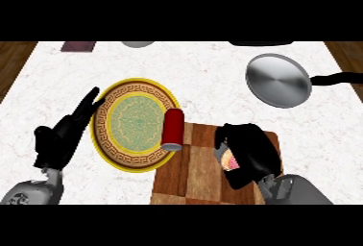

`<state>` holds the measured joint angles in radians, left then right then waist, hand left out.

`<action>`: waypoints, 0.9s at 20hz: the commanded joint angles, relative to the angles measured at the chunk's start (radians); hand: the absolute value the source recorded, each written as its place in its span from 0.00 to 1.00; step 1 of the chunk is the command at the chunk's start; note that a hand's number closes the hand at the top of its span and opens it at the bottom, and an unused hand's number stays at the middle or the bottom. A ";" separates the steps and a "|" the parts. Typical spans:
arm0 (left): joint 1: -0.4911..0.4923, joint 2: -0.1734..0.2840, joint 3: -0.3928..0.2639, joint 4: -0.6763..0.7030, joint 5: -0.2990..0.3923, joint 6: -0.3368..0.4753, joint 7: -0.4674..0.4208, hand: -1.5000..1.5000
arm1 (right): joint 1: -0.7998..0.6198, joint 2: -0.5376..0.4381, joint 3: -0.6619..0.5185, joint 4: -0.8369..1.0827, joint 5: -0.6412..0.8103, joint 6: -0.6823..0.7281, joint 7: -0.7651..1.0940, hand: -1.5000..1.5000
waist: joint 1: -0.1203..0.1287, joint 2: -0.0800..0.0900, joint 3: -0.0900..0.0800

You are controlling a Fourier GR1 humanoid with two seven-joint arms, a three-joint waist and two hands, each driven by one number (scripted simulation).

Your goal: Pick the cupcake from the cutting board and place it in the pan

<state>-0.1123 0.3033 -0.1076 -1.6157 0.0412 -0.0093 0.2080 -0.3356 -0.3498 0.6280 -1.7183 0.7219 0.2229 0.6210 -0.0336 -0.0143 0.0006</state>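
Note:
The cupcake (230, 161) shows only as a small pink and yellow patch under my right hand (248, 153), whose fingers curl round it over the wooden cutting board (191, 178). The board lies at the lower middle of the counter. The grey pan (279, 80) with a black handle (339, 79) sits at the upper right, apart from the hand. My left hand (65, 134) stays open at the left, fingers up, beside the rim of a plate.
A yellow-rimmed patterned plate (136, 125) lies left of the board. A red can (172, 129) lies on its side across the plate's right edge and the board's corner. Dark objects sit at the counter's far edge.

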 commanded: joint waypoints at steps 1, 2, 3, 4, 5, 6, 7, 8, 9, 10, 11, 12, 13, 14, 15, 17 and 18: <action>0.005 0.002 0.013 0.019 -0.001 -0.005 -0.027 0.50 | 0.047 -0.045 0.021 -0.217 0.142 -0.135 0.001 1.00 | -0.006 0.001 -0.001; 0.005 -0.011 -0.008 -0.034 -0.018 0.021 0.022 0.50 | 0.045 -0.067 -0.001 -0.267 0.165 -0.151 0.009 1.00 | -0.005 -0.003 0.000; 0.004 0.019 0.023 -0.010 0.023 -0.030 -0.003 0.50 | 0.084 -0.066 0.034 -0.299 0.218 -0.200 0.000 1.00 | -0.001 0.001 0.000; -0.013 -0.011 0.006 0.010 -0.007 0.006 0.011 0.50 | 0.107 -0.106 -0.008 -0.363 0.204 -0.194 -0.006 1.00 | -0.005 0.004 0.000; -0.049 -0.009 0.021 0.036 0.007 -0.008 0.008 0.50 | 0.098 -0.127 -0.049 -0.392 0.189 -0.169 -0.011 1.00 | 0.004 0.009 -0.001; -0.007 0.012 0.015 -0.034 0.007 -0.022 0.039 0.50 | 0.169 -0.123 -0.043 -0.443 0.186 -0.197 -0.010 1.00 | 0.015 0.008 0.000; 0.003 -0.021 0.006 0.050 -0.011 -0.015 -0.047 0.50 | 0.178 -0.115 -0.036 -0.493 0.217 -0.189 0.026 1.00 | 0.011 0.010 -0.001; 0.035 0.010 0.016 -0.070 0.009 -0.039 0.017 0.50 | 0.190 -0.098 -0.075 -0.419 0.221 -0.227 -0.008 1.00 | 0.030 0.011 0.000; -0.008 -0.037 -0.022 0.018 -0.040 -0.013 -0.023 0.50 | 0.230 -0.064 -0.043 -0.355 0.276 -0.321 -0.043 1.00 | 0.025 0.013 0.000; -0.001 -0.029 -0.006 0.027 -0.034 -0.022 -0.039 0.50 | 0.250 -0.093 -0.097 -0.432 0.244 -0.296 -0.025 1.00 | 0.023 0.013 0.000; -0.075 0.000 0.048 0.060 0.004 -0.049 -0.004 0.50 | 0.214 -0.084 -0.169 -0.363 0.175 -0.312 -0.082 1.00 | 0.026 0.015 0.000; -0.044 0.011 0.053 -0.025 0.018 -0.052 0.047 0.50 | 0.296 -0.096 -0.151 -0.434 0.203 -0.328 -0.064 1.00 | 0.026 0.012 0.000; -0.008 -0.013 0.024 0.043 -0.015 -0.054 -0.053 0.50 | 0.284 -0.087 -0.214 -0.333 0.153 -0.391 -0.136 1.00 | 0.029 0.015 0.000; 0.050 -0.011 0.022 0.008 -0.019 -0.062 -0.075 0.50 | 0.184 -0.024 -0.219 -0.311 0.153 -0.319 -0.076 1.00 | 0.038 0.015 -0.001; 0.004 -0.030 0.011 -0.019 -0.022 -0.045 -0.015 0.50 | 0.261 -0.083 -0.293 -0.303 0.087 -0.379 -0.175 1.00 | 0.033 0.015 0.000; 0.018 -0.014 0.017 -0.070 -0.006 -0.054 0.039 0.50 | 0.260 -0.030 -0.317 -0.248 0.013 -0.428 -0.213 1.00 | 0.040 0.014 0.001; -0.014 -0.024 0.022 -0.012 -0.009 -0.059 0.000 0.50 | 0.210 -0.027 -0.376 -0.162 -0.030 -0.455 -0.274 1.00 | 0.040 0.017 0.001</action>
<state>-0.1210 0.2870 -0.0864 -1.6178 0.0299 -0.0590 0.2006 -0.1070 -0.4010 0.3693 -1.9984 0.7998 -0.1511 0.4606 -0.0012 0.0002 0.0008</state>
